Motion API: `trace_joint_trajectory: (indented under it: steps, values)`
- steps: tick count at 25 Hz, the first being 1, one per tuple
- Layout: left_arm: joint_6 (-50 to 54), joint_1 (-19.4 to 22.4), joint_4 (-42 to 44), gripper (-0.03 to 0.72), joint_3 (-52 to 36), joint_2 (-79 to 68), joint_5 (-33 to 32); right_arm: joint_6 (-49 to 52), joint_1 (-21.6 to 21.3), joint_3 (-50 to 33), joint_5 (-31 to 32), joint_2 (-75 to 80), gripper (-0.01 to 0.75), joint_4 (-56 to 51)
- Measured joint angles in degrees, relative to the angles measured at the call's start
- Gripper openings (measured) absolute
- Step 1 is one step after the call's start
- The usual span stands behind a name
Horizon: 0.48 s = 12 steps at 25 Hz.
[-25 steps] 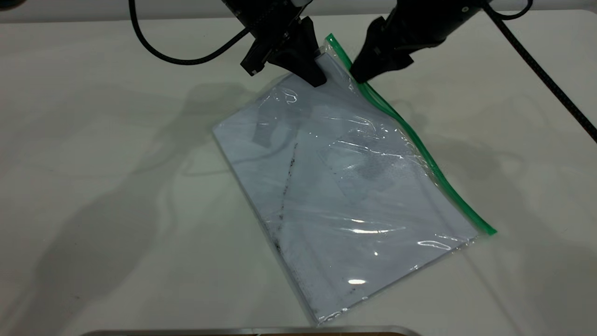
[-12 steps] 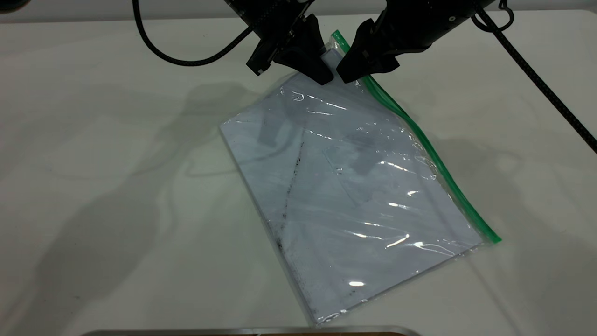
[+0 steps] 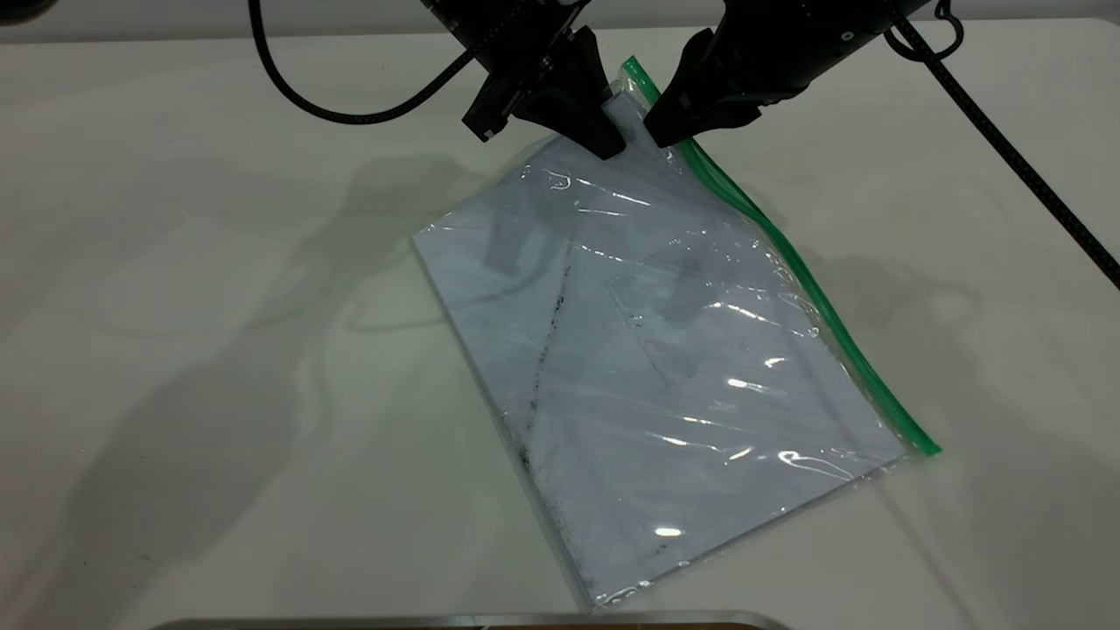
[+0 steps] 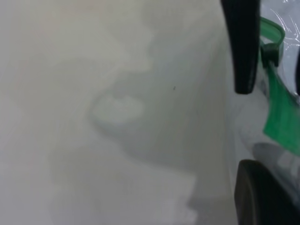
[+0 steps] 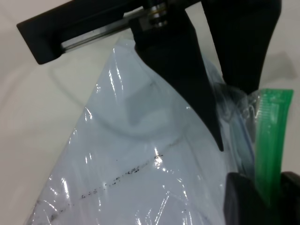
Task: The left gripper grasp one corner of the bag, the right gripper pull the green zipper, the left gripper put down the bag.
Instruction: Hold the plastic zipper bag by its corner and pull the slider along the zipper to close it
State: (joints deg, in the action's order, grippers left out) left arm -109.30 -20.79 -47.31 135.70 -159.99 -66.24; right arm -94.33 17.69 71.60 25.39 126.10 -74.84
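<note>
At the far edge, the black-jawed left gripper (image 3: pixel 604 140) pinches the clear plastic bag (image 3: pixel 665 350) by its raised corner to brace it; the black-jawed right gripper (image 3: pixel 661 136) straddles the thin green zipper (image 3: pixel 787 262), and whether it grips I cannot tell.

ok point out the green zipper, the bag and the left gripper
green zipper (image 3: pixel 818 302), exterior view, midway along the green strip
bag (image 3: pixel 630 385), exterior view, middle of the clear face
left gripper (image 3: pixel 608 140), exterior view, fingertips at the bag's upper corner

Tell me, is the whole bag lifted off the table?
No; only the bag's far corner is raised by the left gripper, the rest lies flat.
</note>
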Motion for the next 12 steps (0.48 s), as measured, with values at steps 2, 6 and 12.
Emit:
trace_joint_trajectory:
  steps: [2,6,12]
  values:
    - [1.7,0.0,0.0,0.053,0.0,0.0,0.0,0.0,0.0,0.0,-0.2,0.0,0.114,0.0]
    - [4.7,0.0,0.0,0.053,0.0,0.0,0.3,0.0,0.0,0.0,-0.7,0.0,0.045,0.0]
    - [5.7,0.0,0.0,0.053,0.0,0.0,1.5,1.8,0.0,0.0,-1.1,0.0,0.034,1.1]
